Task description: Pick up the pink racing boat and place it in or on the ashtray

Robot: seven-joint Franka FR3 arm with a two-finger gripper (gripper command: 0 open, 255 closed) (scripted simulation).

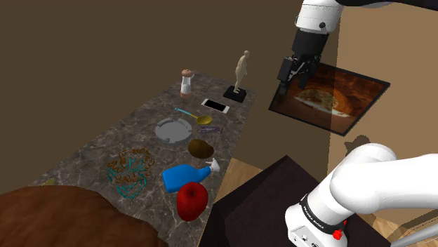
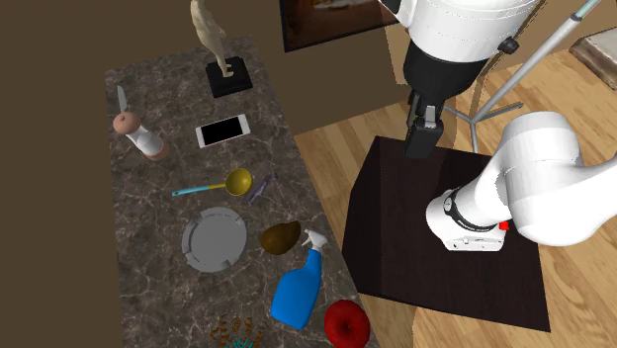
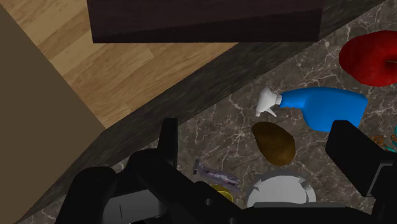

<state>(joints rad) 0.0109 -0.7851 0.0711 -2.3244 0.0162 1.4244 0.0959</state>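
Note:
The racing boat (image 1: 210, 129) is a small, slim mauve thing lying on the dark marble table (image 1: 105, 151), near the edge that faces the stand. It also shows as the boat (image 2: 260, 186) beside the ladle and as the boat (image 3: 216, 173) below my fingers. The ashtray (image 1: 173, 130) is a round grey dish with a notched rim, just beyond the boat; ashtray (image 2: 214, 239), ashtray (image 3: 280, 191). My gripper (image 1: 297, 83) hangs high above the floor beside the table, open and holding nothing; gripper (image 2: 421, 146), gripper (image 3: 261, 149).
On the table are a brown egg-shaped lump (image 1: 201, 148), a blue spray bottle (image 1: 184, 176), a red apple (image 1: 191, 200), a gold ladle (image 1: 196, 117), a phone (image 1: 215, 105), a figurine (image 1: 241, 74), a shaker (image 1: 186, 83) and a tangle of cord (image 1: 130, 170). The dark stand (image 2: 445, 237) sits beside the table.

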